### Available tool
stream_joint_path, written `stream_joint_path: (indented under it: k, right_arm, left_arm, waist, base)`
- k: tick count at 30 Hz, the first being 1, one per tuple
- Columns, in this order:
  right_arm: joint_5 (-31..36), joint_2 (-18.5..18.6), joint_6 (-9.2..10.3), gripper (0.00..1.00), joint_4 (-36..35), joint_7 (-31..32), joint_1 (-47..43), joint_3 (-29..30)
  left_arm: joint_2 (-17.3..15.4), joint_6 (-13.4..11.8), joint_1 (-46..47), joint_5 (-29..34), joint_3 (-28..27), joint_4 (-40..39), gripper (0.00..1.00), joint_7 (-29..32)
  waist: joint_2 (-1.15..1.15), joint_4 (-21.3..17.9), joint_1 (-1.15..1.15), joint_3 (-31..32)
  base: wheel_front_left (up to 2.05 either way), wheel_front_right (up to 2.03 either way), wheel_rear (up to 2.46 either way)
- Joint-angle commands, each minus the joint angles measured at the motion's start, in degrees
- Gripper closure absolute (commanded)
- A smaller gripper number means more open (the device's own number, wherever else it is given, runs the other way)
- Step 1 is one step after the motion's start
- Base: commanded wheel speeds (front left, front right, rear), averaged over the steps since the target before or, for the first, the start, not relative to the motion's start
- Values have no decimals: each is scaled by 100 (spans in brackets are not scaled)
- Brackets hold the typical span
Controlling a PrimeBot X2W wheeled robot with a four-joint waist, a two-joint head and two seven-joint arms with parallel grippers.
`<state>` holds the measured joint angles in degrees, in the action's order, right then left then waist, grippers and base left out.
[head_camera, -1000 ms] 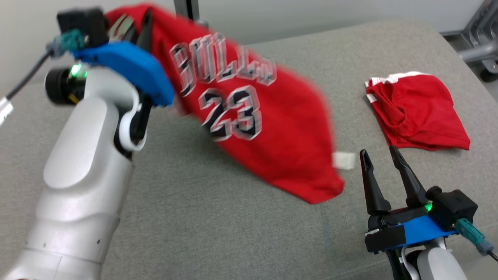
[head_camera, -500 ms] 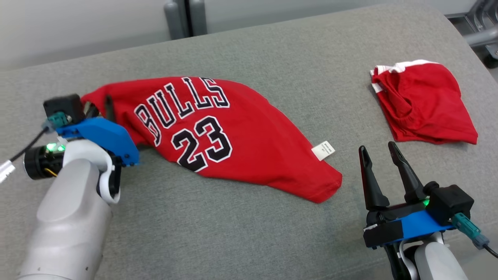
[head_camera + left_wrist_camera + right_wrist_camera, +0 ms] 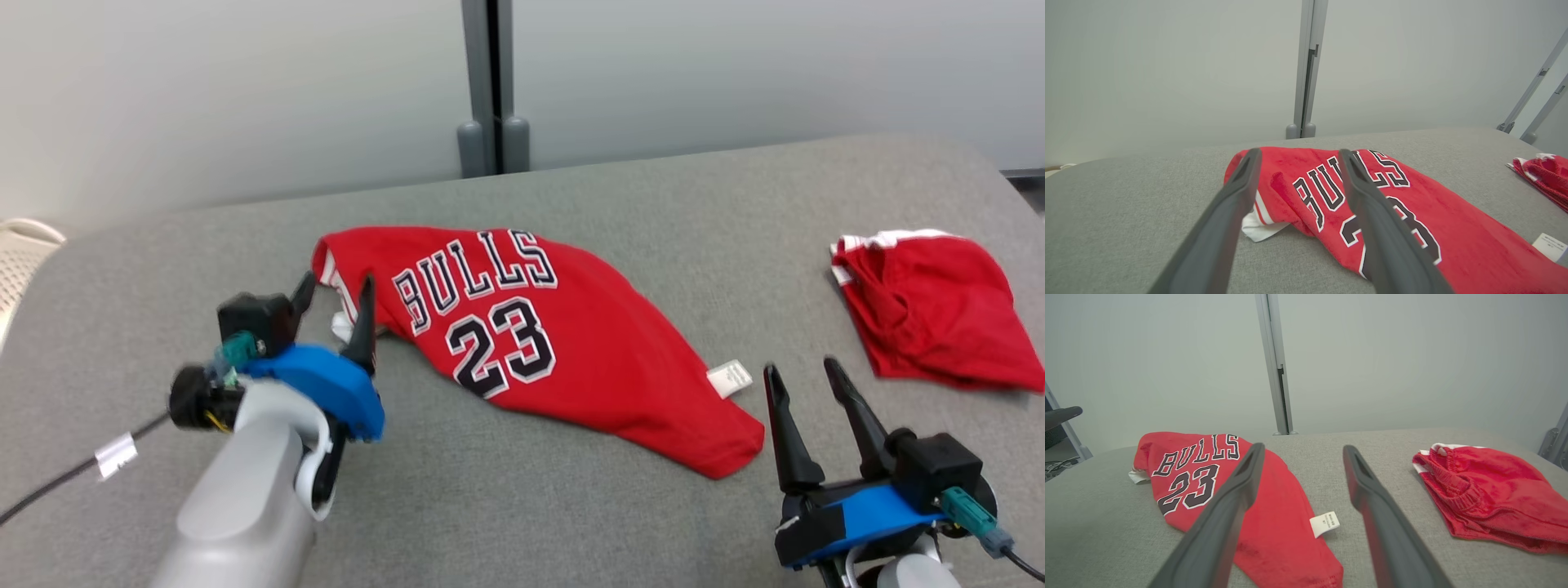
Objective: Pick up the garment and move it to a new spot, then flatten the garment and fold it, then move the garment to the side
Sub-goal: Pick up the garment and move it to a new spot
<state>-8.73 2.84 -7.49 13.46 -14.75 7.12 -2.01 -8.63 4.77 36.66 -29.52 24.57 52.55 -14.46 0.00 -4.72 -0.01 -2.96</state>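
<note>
A red jersey (image 3: 555, 343) printed "BULLS 23" lies crumpled on the grey padded table (image 3: 506, 506), white trim at its left end and a white tag (image 3: 729, 378) near its lower right. My left gripper (image 3: 335, 294) stands open just left of the jersey's left end, holding nothing. The left wrist view has the jersey (image 3: 1396, 220) past the spread fingers (image 3: 1237, 192). At the lower right, my right gripper (image 3: 800, 371) is open and apart from the jersey's right tip. In the right wrist view the jersey (image 3: 1216, 486) lies to the left.
A second red garment (image 3: 931, 310) with white trim lies bunched at the table's right side, also in the right wrist view (image 3: 1490, 494). A grey post (image 3: 490, 90) stands against the wall behind. A pale basket rim (image 3: 24, 245) sits at the far left.
My left gripper has let go of the jersey, which dropped from the air onto the table, and now stands open beside it. The head camera tilted up. The right gripper stayed put.
</note>
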Motion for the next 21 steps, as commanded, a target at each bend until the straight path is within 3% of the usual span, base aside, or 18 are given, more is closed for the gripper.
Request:
stream_joint_path:
  k: [1,4,13,21]
  right_arm:
    - [69,11,-1,0,42,10,-130,61]
    - [150,11,-1,0,109,45,-250,133]
    - [220,12,-1,0,154,13,-482,117]
    - [91,11,-2,0,176,-33,-600,105]
  left_arm:
    - [37,12,-253,51,21,-158,0,-49]
    - [55,-45,-683,120,2,-570,0,-75]
    - [-78,-624,-2338,402,-559,-2320,0,-79]
    - [-13,-1015,-3409,662,-962,-3169,0,-80]
  waist:
    - [0,57,1,134]
    - [0,190,1,314]
    - [0,417,1,461]
    - [0,474,1,470]
  base:
    - [0,0,0]
    - [0,0,0]
    - [0,0,0]
    - [0,0,0]
